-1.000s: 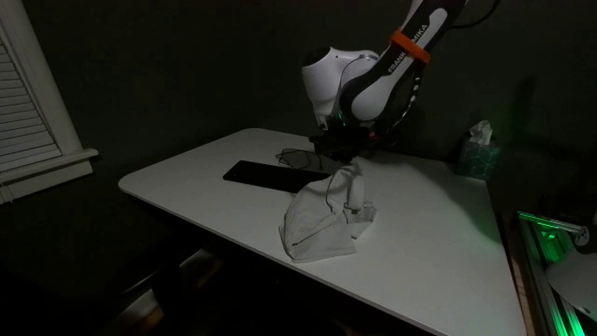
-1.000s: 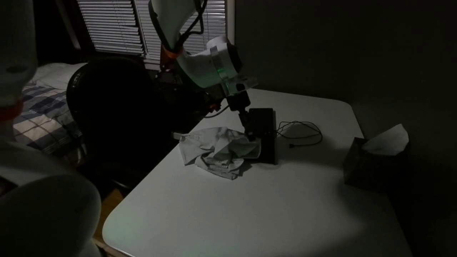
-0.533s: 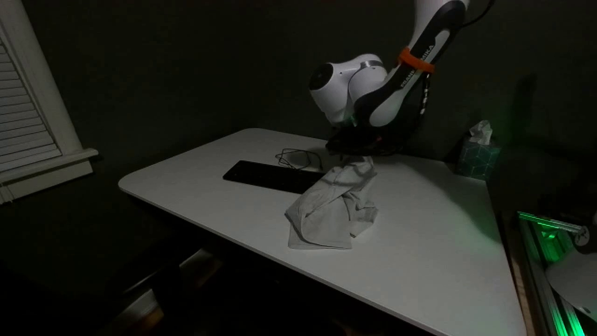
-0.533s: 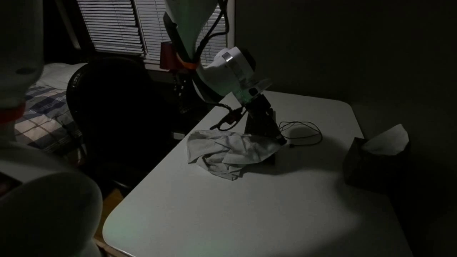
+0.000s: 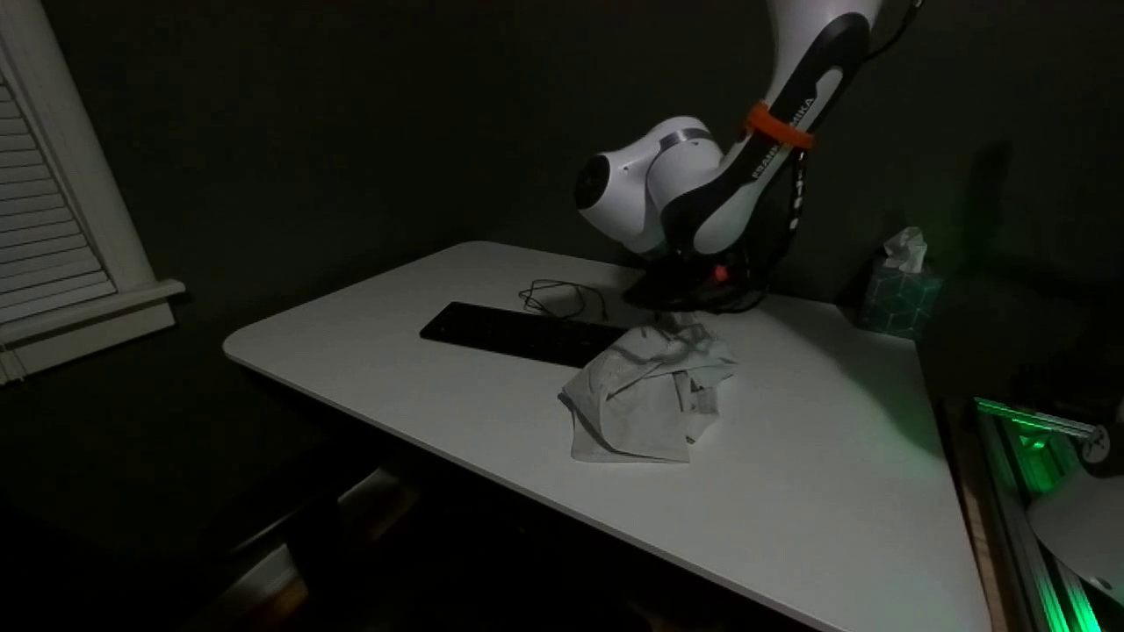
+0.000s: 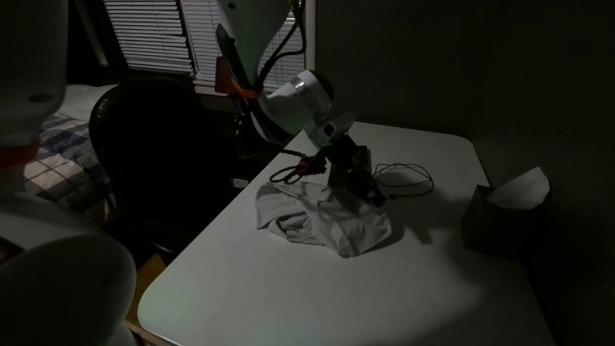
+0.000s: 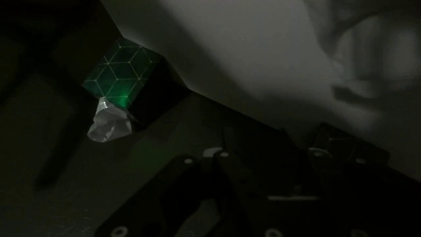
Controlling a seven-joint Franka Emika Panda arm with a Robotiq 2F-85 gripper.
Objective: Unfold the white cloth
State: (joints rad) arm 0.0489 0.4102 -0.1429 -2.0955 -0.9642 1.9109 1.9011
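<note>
The white cloth (image 5: 637, 404) lies rumpled and partly folded over itself on the table, next to the black bar. It also shows in an exterior view (image 6: 326, 218) and, blurred, at the upper right of the wrist view (image 7: 378, 56). My gripper (image 6: 377, 199) is low, just behind the cloth's far part. In the wrist view the gripper's fingers (image 7: 255, 133) stand apart, with no cloth seen between them, though the picture is very dark. Whether a finger touches the cloth cannot be told.
A long flat black bar (image 5: 518, 332) lies beside the cloth, partly under the arm in an exterior view (image 6: 362, 154). A thin cable (image 6: 403, 174) is behind it. A tissue box (image 5: 900, 298) stands at the white table's (image 6: 288, 293) edge, also in the wrist view (image 7: 121, 72).
The cloth's raised part, held up at the gripper earlier, has been dragged across, let go and flopped down over the table. My gripper has moved back and slightly higher, and its fingers are now apart.
</note>
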